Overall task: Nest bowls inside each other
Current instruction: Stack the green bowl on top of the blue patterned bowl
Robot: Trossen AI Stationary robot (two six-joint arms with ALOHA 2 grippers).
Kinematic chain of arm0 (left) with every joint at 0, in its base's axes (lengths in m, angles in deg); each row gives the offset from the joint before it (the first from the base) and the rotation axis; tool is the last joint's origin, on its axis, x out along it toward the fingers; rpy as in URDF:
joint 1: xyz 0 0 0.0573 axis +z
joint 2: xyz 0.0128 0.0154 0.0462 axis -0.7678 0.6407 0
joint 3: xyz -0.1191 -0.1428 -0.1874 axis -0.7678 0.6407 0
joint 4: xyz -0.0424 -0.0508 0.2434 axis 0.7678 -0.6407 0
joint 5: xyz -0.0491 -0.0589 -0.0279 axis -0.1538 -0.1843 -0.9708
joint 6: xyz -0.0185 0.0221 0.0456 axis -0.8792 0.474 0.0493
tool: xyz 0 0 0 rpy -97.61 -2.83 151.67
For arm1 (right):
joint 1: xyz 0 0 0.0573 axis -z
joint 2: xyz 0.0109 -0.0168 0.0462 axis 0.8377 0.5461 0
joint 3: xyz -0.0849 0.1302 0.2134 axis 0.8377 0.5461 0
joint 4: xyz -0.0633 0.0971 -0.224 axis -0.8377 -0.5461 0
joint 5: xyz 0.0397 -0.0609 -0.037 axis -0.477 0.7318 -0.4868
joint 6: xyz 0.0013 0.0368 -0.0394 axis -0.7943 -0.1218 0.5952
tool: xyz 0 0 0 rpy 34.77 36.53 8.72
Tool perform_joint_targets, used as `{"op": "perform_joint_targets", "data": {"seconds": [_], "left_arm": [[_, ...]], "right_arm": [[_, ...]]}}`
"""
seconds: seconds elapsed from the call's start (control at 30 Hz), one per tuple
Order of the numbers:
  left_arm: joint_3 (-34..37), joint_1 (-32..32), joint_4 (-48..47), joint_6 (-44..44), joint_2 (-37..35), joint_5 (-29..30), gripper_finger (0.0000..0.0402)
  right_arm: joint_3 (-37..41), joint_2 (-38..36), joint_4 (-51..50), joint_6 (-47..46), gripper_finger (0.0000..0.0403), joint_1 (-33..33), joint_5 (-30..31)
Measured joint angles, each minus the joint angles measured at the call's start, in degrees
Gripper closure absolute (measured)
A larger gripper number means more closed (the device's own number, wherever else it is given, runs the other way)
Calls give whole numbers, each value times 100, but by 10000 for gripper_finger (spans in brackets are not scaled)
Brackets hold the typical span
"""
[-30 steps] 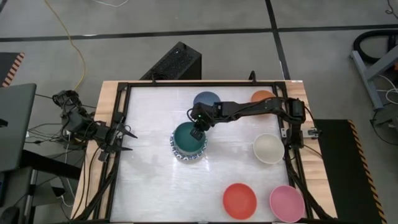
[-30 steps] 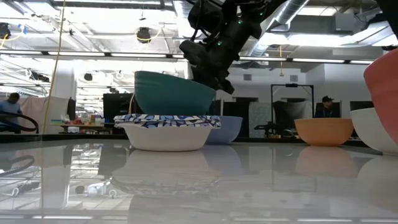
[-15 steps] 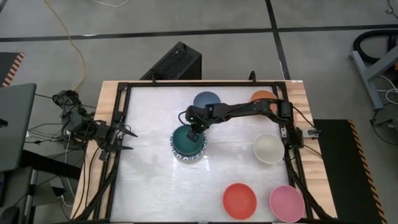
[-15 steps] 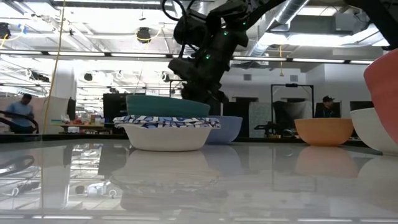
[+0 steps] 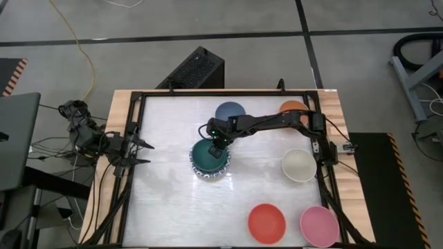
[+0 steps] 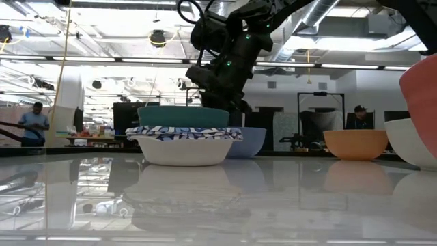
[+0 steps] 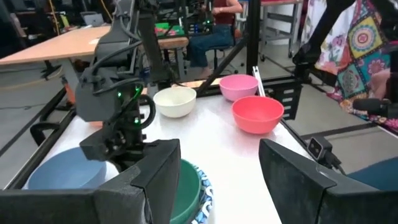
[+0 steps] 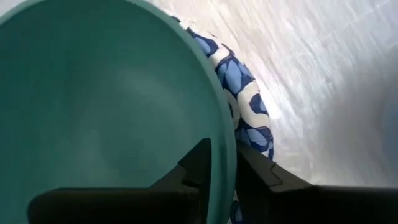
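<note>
A plain teal-green round bowl [image 5: 208, 155] was seen inside a white round bowl with a blue patterned rim [image 6: 183, 134]. A plain blue round bowl [image 5: 229, 111], an orange round bowl [image 5: 291, 108] and a cream round bowl [image 5: 299, 164] were coloured without pattern. A red round bowl [image 5: 266, 223] and a pink round bowl [image 5: 319, 225] were also plain. The table top [image 5: 166, 200] was shown white and glossy, with a black frame.

one bowl [image 5: 207, 155] nested inside another [image 6: 183, 147], four bowls [image 5: 298, 164] right
</note>
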Motion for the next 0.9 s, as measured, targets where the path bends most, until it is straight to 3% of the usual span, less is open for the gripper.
{"op": "perform_joint_targets", "data": {"seconds": [0.27,0.9], "left_arm": [[0,0,-139,-207,0,512,194],[0,0,-501,-492,-2,633,194]], "right_arm": [[0,-65,-43,7,295,-2,0],[-139,-298,-516,241,294,-2,6]]}}
